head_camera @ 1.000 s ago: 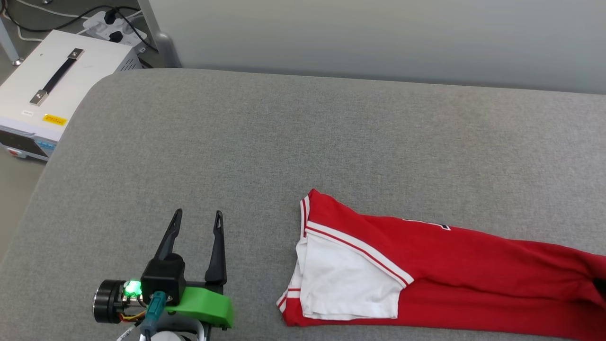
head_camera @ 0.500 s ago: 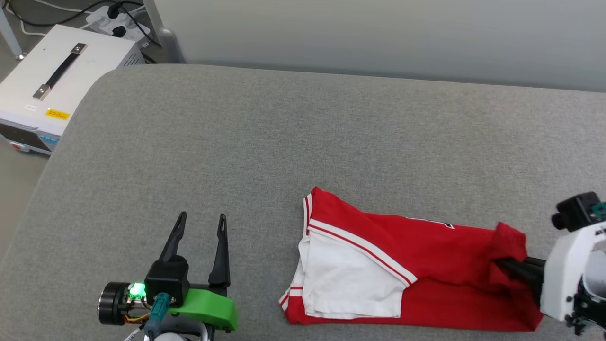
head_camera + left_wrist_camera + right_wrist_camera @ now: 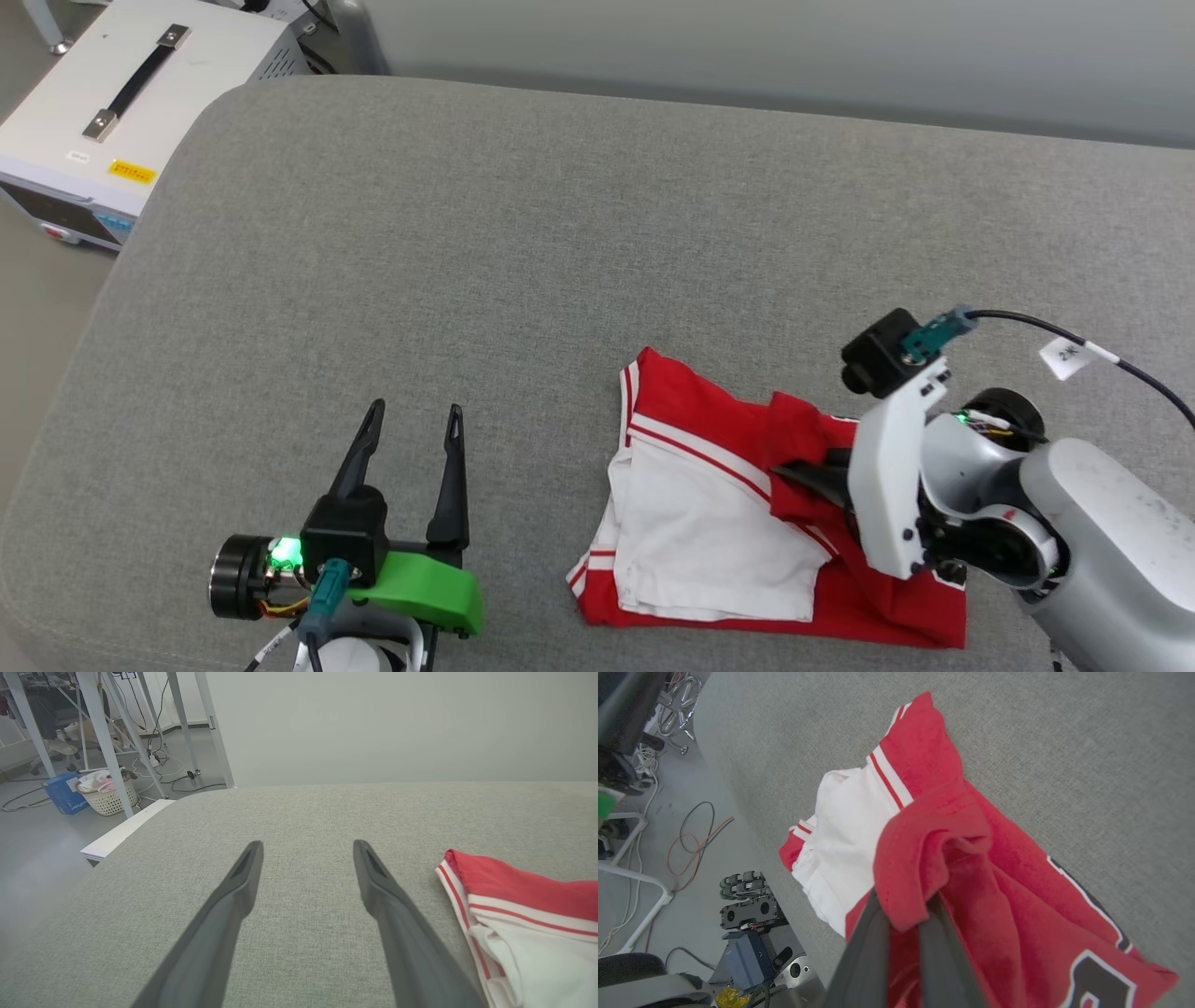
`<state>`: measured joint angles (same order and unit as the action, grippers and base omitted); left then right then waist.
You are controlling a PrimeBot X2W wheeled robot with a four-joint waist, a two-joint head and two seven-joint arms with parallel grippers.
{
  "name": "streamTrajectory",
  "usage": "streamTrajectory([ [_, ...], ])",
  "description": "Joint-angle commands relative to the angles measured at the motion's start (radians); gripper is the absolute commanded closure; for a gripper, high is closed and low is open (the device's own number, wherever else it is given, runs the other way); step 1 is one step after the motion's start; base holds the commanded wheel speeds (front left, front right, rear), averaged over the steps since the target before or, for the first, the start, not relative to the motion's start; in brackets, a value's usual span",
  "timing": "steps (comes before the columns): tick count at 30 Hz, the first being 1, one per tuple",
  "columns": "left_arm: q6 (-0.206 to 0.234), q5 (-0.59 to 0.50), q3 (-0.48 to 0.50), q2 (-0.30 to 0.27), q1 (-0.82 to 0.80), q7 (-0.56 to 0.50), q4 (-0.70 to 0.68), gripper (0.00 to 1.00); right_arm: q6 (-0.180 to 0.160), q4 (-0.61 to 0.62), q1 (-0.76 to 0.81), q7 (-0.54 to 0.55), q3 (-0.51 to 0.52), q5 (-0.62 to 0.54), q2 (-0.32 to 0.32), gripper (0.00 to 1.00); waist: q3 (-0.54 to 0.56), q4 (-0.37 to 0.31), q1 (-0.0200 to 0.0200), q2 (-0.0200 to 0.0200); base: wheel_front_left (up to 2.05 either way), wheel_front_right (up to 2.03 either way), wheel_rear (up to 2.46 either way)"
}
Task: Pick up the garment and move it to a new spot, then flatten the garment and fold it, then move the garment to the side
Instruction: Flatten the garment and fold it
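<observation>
The garment (image 3: 700, 429), a red jersey with a white sleeve (image 3: 709, 551) and striped trim, lies on the grey padded surface (image 3: 560, 233) at the front right. My right gripper (image 3: 794, 471) is shut on a red edge of it, held above the garment's middle, so the cloth doubles over itself. In the right wrist view the red fabric (image 3: 971, 858) drapes over my right gripper (image 3: 906, 914), and black white-outlined print (image 3: 1092, 970) shows at the lower right. My left gripper (image 3: 415, 408) stands open and empty to the garment's left, fingers spread (image 3: 307, 844), with the garment's collar end (image 3: 514, 886) beside it.
A white box with a black handle (image 3: 121, 103) sits off the surface's far left corner. A pale wall runs behind the surface. In the left wrist view, metal legs, a basket (image 3: 106, 798) and a blue box (image 3: 65, 795) stand on the floor beyond the left edge.
My right gripper has come in from the right, dragging the garment's right end leftward over its middle. The head camera has shifted. My left gripper has stayed open in place.
</observation>
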<state>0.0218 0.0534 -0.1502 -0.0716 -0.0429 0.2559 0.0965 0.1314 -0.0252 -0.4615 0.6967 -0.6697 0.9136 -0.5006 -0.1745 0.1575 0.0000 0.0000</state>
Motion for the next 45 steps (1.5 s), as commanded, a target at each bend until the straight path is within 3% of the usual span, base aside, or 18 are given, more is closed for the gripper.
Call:
streamTrajectory([
  [1, -0.003, -0.005, 0.001, 0.005, -0.020, 0.006, 0.003, 0.00, -0.001, -0.020, -0.034, -0.010, -0.022, -0.010, 0.014, 1.00, -0.008, 0.006, 0.0000, 0.0000, 0.00, 0.00, 0.00],
  [13, -0.006, -0.005, -0.006, 0.015, -0.050, 0.006, 0.010, 0.00, -0.001, -0.264, -0.230, -0.120, -0.258, -0.044, 0.158, 1.00, -0.046, 0.026, 0.0000, 0.0000, 0.00, 0.00, 0.00],
  [19, -0.002, 0.003, -0.012, 0.018, -0.061, 0.006, 0.013, 0.00, -0.001, -0.409, -0.253, -0.183, -0.339, -0.062, 0.180, 1.00, -0.061, 0.036, 0.0000, 0.0000, 0.00, 0.00, 0.00],
  [25, 0.002, 0.007, -0.008, 0.020, -0.059, 0.006, 0.018, 0.00, -0.001, -0.471, -0.249, -0.249, -0.390, -0.024, 0.185, 1.00, -0.061, 0.032, 0.0000, 0.0000, 0.00, 0.00, 0.00],
  [26, 0.002, 0.007, -0.008, 0.020, -0.058, 0.006, 0.019, 0.00, -0.001, -0.472, -0.250, -0.266, -0.393, -0.020, 0.183, 0.87, -0.057, 0.031, 0.0000, 0.0000, 0.00, 0.00, 0.00],
  [28, 0.002, 0.007, -0.004, 0.020, -0.054, 0.006, 0.022, 0.00, -0.001, -0.466, -0.253, -0.302, -0.400, -0.013, 0.172, 0.16, -0.047, 0.025, 0.0000, 0.0000, 0.00, 0.00, 0.00],
  [29, 0.003, 0.007, -0.001, 0.020, -0.051, 0.006, 0.023, 0.00, -0.001, -0.457, -0.253, -0.324, -0.398, -0.006, 0.164, 0.00, -0.040, 0.022, 0.0000, 0.0000, 0.00, 0.00, 0.00],
  [38, 0.003, 0.000, 0.035, 0.020, -0.023, 0.006, 0.015, 0.00, -0.001, -0.342, -0.240, -0.562, -0.314, -0.038, 0.058, 0.00, 0.011, -0.025, 0.0000, 0.0000, 0.00, 0.00, 0.00],
  [45, -0.004, -0.008, 0.057, 0.019, -0.008, 0.006, 0.003, 0.00, -0.001, -0.336, -0.166, -0.771, -0.116, -0.181, 0.013, 0.00, 0.047, -0.059, 0.0000, 0.0000, 0.00, 0.00, 0.00],
])
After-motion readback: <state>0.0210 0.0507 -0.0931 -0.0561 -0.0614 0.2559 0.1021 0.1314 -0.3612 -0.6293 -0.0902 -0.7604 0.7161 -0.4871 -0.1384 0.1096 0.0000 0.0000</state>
